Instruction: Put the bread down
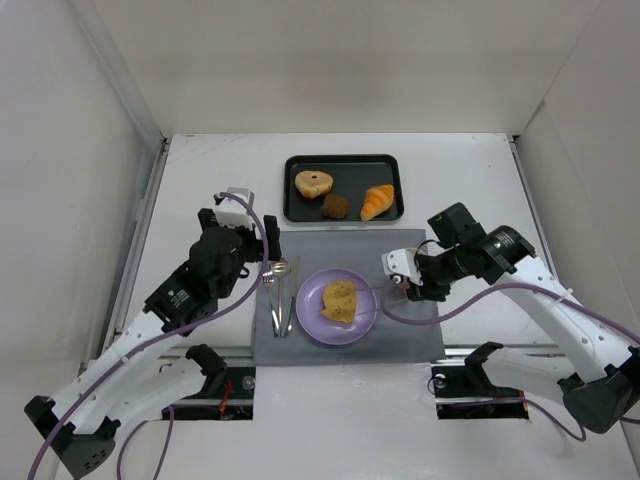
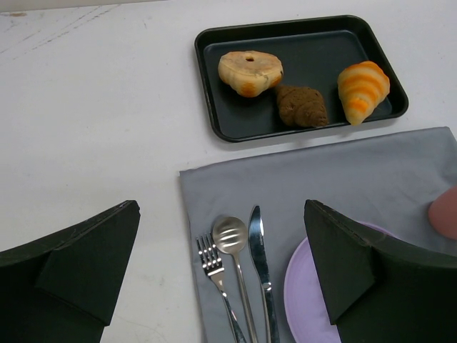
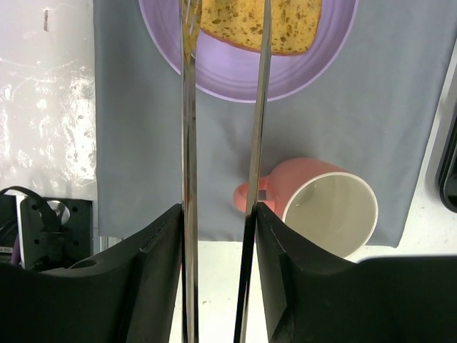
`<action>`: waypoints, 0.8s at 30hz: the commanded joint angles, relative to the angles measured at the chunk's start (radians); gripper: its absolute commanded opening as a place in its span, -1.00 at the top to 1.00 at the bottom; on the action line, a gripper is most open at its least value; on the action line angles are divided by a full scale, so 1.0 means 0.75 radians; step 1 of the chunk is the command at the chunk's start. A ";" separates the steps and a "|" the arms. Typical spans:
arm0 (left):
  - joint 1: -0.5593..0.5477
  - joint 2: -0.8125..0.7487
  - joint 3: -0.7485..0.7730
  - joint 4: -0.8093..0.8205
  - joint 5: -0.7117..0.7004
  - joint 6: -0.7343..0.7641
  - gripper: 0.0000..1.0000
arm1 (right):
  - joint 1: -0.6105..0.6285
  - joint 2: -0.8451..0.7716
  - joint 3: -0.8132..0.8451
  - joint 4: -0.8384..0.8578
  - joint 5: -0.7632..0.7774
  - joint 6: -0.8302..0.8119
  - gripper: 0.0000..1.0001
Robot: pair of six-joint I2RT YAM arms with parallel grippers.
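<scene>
Right end effector (image 3: 218, 214): fingers clenched on the handle end of metal tongs (image 3: 187, 143). The two blades run forward, apart and roughly parallel, toward the purple plate (image 3: 214, 71). The tongs give reach, so the wrist can stand off the plate.

Bread (image 3: 300, 18): lies flat on the plate, about centred in the top view. One blade crosses over the slice and the other passes just beside its edge. The tips leave the frame, so contact with the bread cannot be told. Judgement: bread looks placed; remaining step is to clear the tongs.

Left end effector (image 2: 221, 214): released, fingers spread wide, holding nothing. It hangs mostly over the bare table, off the back-left corner of the grey mat (image 2: 321, 171), beyond the cutlery (image 2: 232, 236).

Surroundings: pink mug (image 3: 321, 207) stands on the mat just beside the right fingers and the tongs. It is the likeliest thing to be knocked on a retreat. Black tray (image 2: 321, 53), beyond the mat on the tabletop (image 2: 93, 107), holds a bun (image 2: 250, 71), a brown pastry (image 2: 301, 106) and a croissant (image 2: 362, 89). All are well apart from the plate.
</scene>
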 commanded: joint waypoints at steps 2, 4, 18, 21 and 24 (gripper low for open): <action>0.001 -0.009 0.031 0.027 -0.022 -0.006 -1.00 | 0.006 -0.013 0.002 -0.014 -0.015 -0.022 0.04; 0.001 -0.009 0.031 0.027 -0.022 -0.006 -1.00 | 0.006 -0.013 0.002 -0.014 -0.015 -0.022 0.04; 0.001 -0.009 0.031 0.027 -0.034 -0.006 -1.00 | -0.124 -0.125 -0.014 0.872 0.400 0.735 0.11; 0.001 -0.021 0.031 0.027 -0.034 -0.006 -1.00 | -0.231 -0.052 -0.014 1.020 0.543 0.880 0.11; 0.001 -0.033 0.031 0.027 -0.034 -0.006 -1.00 | -0.451 0.042 0.047 1.113 0.486 0.970 0.11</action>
